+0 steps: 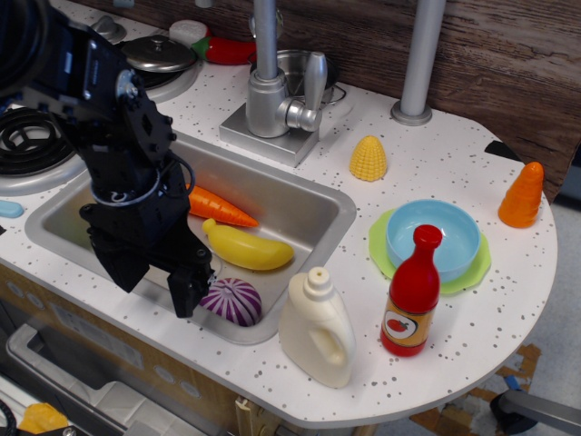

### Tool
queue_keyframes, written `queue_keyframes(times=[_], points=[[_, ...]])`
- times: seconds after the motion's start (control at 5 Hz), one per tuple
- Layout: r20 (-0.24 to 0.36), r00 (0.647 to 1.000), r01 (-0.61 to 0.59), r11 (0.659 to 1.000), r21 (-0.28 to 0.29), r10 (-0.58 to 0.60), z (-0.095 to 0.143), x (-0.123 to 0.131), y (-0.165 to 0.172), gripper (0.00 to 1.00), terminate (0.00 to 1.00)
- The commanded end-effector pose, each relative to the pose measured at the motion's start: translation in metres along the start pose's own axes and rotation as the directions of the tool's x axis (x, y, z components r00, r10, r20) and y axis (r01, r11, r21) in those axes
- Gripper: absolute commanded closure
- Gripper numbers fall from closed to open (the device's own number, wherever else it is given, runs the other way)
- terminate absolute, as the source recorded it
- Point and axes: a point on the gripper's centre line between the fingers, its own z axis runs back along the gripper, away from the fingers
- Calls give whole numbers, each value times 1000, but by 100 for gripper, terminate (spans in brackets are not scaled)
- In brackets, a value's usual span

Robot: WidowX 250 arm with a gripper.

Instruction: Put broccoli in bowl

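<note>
Black robot claw [156, 283] low over steel sink [313, 202], left end, fingers spread apart, nothing visible between them. Right finger [184, 288] just beside purple white-striped onion [231, 301]. Orange carrot [218, 207] and yellow banana [247, 246] also in sink. Broccoli not visible; can't tell where it is. Round light blue plastic bowl [433, 239] sits on lime green plate [377, 243], right on speckled white tabletop [472, 163], behind red bottle [413, 292].

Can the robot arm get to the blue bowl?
Probably yes. The gripper is over the sink, but the bowl sits uncovered on the green plate; only the red bottle stands close by.
</note>
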Motion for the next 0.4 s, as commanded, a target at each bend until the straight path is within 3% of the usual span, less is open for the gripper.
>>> queue_keyframes(times=[0.0, 0.2], points=[[67, 993, 92, 993, 79, -97, 21, 53, 45, 0, 0], [77, 981, 171, 979, 107, -180, 32, 91, 75, 0, 0]])
